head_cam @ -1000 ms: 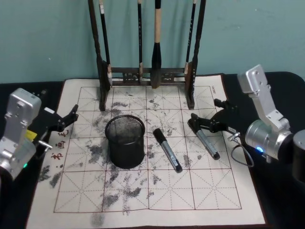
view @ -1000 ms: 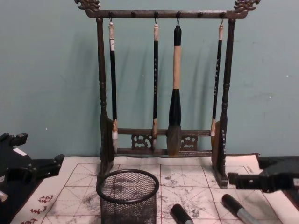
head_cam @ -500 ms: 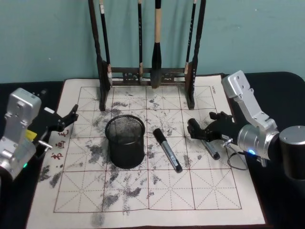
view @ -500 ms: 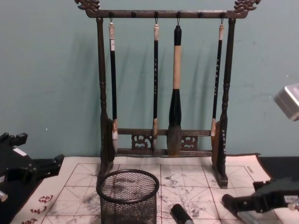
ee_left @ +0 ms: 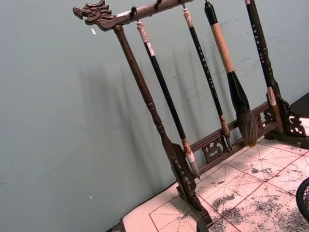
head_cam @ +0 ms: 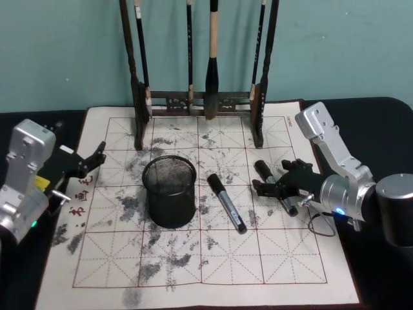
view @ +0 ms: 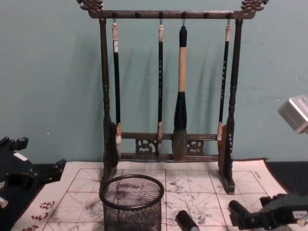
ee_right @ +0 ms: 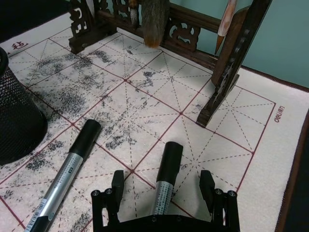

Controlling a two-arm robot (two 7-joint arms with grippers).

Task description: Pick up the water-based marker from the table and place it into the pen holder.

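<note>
R gripper lower now, jaws spread astride rt marker; L gripper parked, spread; pen holder empty.

Setting: you're looking at a calligraphy desk laid out as a test bench.
Wall: plain teal wall close behind the table.
Table: black table top, mostly covered by a mat.
Mat: cream felt mat with a red practice grid, grey ink blotches and red characters at its left edge.
Rack: dark carved wooden brush rack at the back, dragon-head ends on the top bar, four brushes hanging from hooks.
Desk tools: round black mesh pen holder and two markers on the mat.
</note>
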